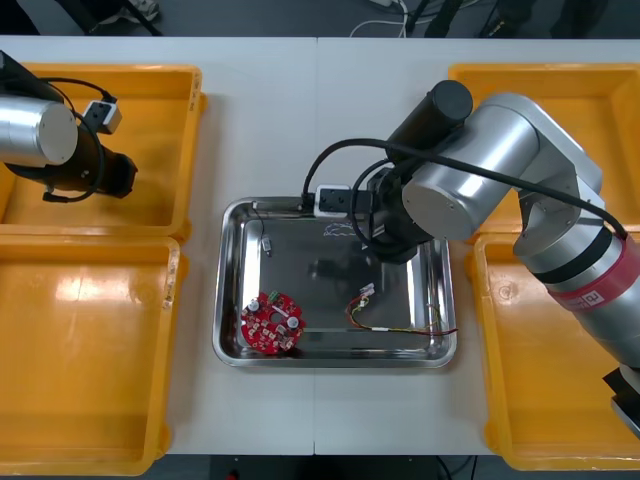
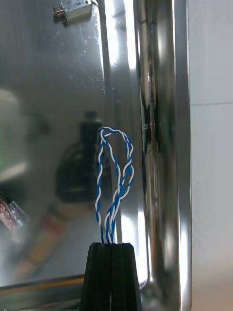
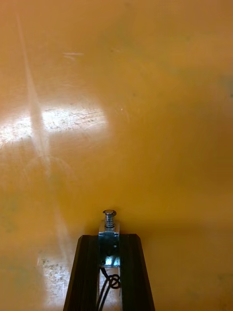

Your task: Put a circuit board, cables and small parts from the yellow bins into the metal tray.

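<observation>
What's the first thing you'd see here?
Over the shiny metal tray, the right gripper is shut on a twisted blue and white cable. A round red circuit board lies in the tray's near left corner. The left gripper, over the far left yellow bin, pinches a small metal part.

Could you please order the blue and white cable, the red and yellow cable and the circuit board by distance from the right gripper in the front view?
1. Twisted blue and white cable: held in the right gripper, metal tray's far side.
2. Red and yellow cable: tray's near right.
3. Round red circuit board: tray's near left.
</observation>
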You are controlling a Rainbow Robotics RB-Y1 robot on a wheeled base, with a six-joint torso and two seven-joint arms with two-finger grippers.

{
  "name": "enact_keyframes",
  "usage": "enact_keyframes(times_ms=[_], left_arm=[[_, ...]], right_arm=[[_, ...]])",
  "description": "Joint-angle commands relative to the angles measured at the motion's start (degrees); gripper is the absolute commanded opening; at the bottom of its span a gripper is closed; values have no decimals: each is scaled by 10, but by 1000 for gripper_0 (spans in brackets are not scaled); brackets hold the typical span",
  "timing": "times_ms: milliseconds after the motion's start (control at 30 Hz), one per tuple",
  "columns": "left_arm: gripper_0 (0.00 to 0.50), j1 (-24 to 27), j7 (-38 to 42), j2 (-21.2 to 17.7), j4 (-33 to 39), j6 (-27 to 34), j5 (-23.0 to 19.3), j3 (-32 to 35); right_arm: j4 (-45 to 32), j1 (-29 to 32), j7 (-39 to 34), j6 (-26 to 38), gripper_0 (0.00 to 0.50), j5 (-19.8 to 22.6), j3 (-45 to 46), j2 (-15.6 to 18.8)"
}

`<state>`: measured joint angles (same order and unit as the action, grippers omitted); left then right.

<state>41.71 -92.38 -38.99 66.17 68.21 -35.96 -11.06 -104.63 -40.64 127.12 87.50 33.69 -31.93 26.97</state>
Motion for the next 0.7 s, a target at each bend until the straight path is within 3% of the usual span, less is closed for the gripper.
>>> enact_keyframes(times_ms=[33, 367, 700], left_arm=[[0, 25, -39, -1, 4, -6, -7, -11], [0, 25, -45, -3, 11, 18, -3, 16], [0, 25, -46, -15, 75, 118, 11, 59]], right_arm=[[-20, 15, 1, -36, 0, -7, -31, 33], [-19, 29, 15, -49, 0, -2, -31, 58], [-20, 54, 21, -85, 0, -17, -31, 58]])
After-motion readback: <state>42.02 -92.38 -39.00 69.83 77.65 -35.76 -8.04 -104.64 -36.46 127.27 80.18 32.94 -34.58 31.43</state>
